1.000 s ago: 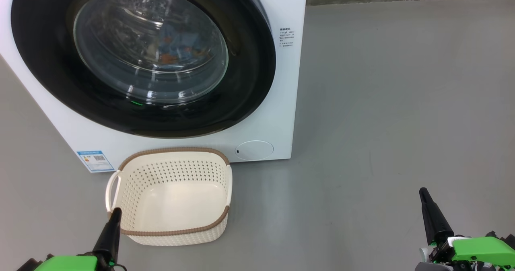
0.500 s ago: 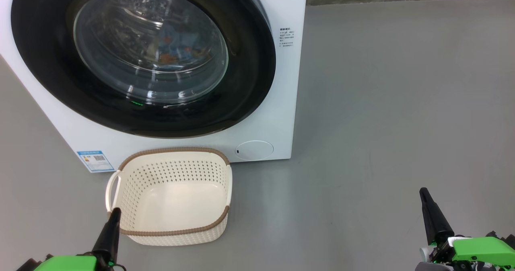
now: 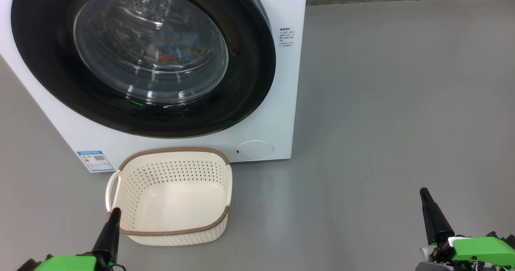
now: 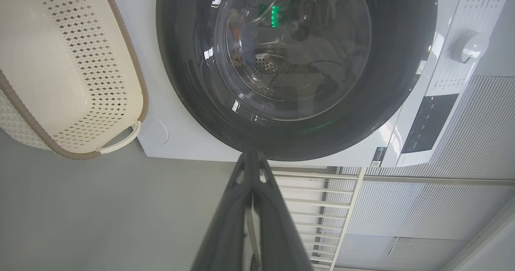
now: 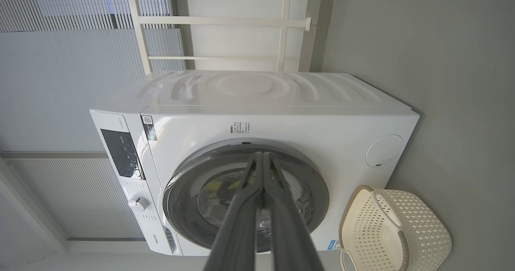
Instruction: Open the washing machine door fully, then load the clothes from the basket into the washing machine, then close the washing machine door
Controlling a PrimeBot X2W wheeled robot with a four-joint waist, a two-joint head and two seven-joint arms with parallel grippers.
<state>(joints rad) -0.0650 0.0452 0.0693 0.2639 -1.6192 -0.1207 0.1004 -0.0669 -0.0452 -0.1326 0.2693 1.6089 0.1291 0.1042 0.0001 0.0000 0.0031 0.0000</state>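
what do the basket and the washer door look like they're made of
The basket looks like moulded cream plastic, matt, with punched holes; its brown rim looks woven but is probably plastic too. The washing machine door is glossy black, plastic or glass, judging by reflections; its window looks like clear glass, see-through with bright highlights.

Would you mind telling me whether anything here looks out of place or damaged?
Nothing stands out: the washing machine door sits shut, the clothes lie inside behind it, and the basket stands upright and empty.
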